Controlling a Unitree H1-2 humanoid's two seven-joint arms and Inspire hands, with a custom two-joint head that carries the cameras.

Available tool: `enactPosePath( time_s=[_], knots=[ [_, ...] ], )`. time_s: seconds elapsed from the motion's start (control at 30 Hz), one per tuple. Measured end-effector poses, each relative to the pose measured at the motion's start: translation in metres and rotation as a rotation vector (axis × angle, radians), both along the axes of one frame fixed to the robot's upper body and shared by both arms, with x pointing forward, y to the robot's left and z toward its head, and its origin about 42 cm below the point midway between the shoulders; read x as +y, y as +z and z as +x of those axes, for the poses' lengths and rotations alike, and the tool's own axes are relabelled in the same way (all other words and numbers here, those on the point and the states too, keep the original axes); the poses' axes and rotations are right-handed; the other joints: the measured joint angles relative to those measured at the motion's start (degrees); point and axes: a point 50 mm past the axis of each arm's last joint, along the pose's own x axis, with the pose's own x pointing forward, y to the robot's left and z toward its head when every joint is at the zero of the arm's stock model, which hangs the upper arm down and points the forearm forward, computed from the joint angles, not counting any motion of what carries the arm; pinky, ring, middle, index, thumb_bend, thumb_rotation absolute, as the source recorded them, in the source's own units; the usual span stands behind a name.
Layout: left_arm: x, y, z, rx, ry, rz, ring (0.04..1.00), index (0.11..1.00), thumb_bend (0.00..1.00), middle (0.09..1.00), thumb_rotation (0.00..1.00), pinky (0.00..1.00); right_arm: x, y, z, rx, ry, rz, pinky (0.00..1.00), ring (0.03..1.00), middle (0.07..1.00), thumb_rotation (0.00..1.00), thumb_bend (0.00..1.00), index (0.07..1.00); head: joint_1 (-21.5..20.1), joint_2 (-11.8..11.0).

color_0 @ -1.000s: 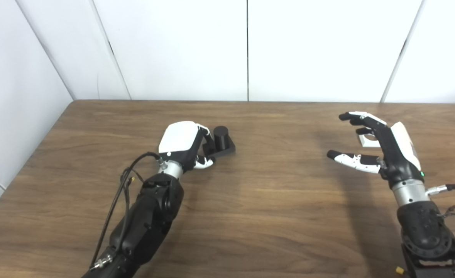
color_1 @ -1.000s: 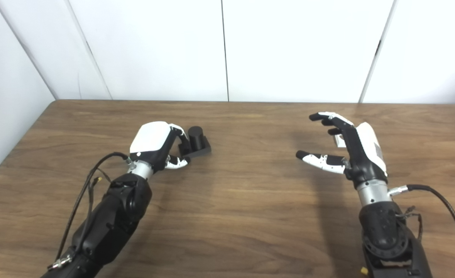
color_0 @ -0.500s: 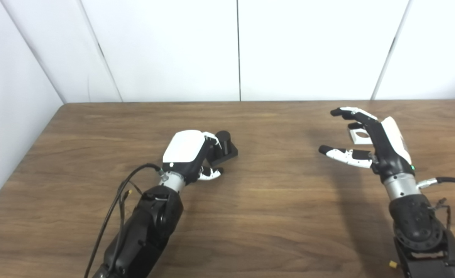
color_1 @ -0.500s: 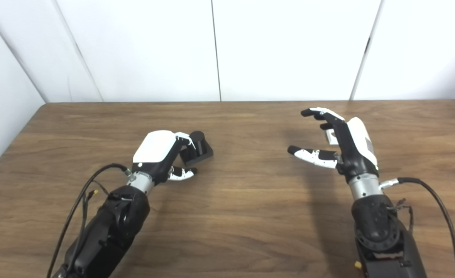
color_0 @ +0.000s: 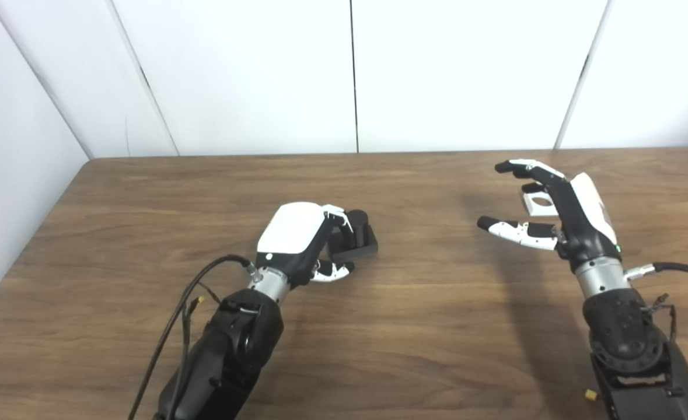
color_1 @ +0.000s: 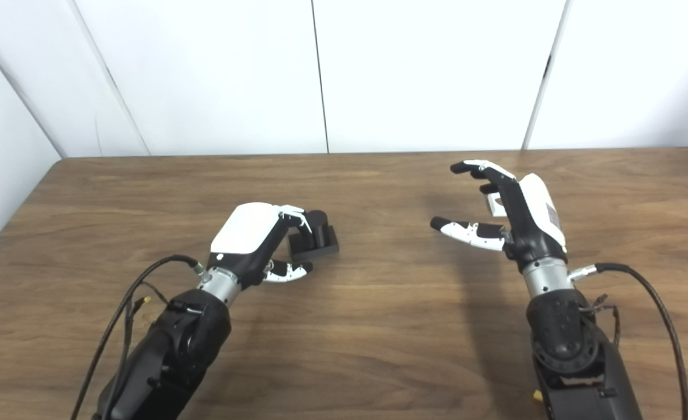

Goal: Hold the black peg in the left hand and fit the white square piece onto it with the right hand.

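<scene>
The black peg point(color_0: 359, 224), a short cylinder on a square black base, stands on the wooden table point(color_0: 425, 315) left of centre. My left hand point(color_0: 300, 236) is curled over the peg's left side, fingers on top of the base and thumb in front, shut on it. The white square piece point(color_0: 537, 203), with a round hole, lies flat at the right. My right hand point(color_0: 571, 213) hovers over it, open, fingers spread above and thumb stretched out to the left. Its fingers hide part of the piece.
White wall panels point(color_0: 349, 76) rise behind the table's far edge, and a side wall closes the left. A black cable point(color_1: 647, 291) loops from my right forearm and another hangs from the left forearm.
The camera has panned a little to the right. My left hand has drawn the black peg to the right and nearer to me. The right hand stays open over the white piece.
</scene>
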Motion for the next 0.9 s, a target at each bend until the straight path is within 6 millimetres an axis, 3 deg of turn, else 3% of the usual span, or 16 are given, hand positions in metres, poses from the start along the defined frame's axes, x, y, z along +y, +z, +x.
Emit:
enactPosePath(
  time_s=[0.43, 0.9],
  knots=[
    [0.009, -0.005, 0.006, -0.005, 0.038, 0.010, 0.781, 0.486, 0.52, 0.782, 0.07, 0.70, 0.001, 0.003, -0.001, -0.011, 0.004, 0.006, 0.71, 0.792, 0.807, 0.23, 0.72, 0.721, 0.18, 0.18],
    [0.011, -0.008, 0.012, -0.032, 0.199, 0.183, 0.785, 0.492, 0.52, 0.803, 0.08, 0.70, 0.000, 0.004, -0.002, -0.014, 0.003, 0.007, 0.75, 0.823, 0.821, 0.25, 0.71, 0.727, 0.62, 0.53]
  ],
)
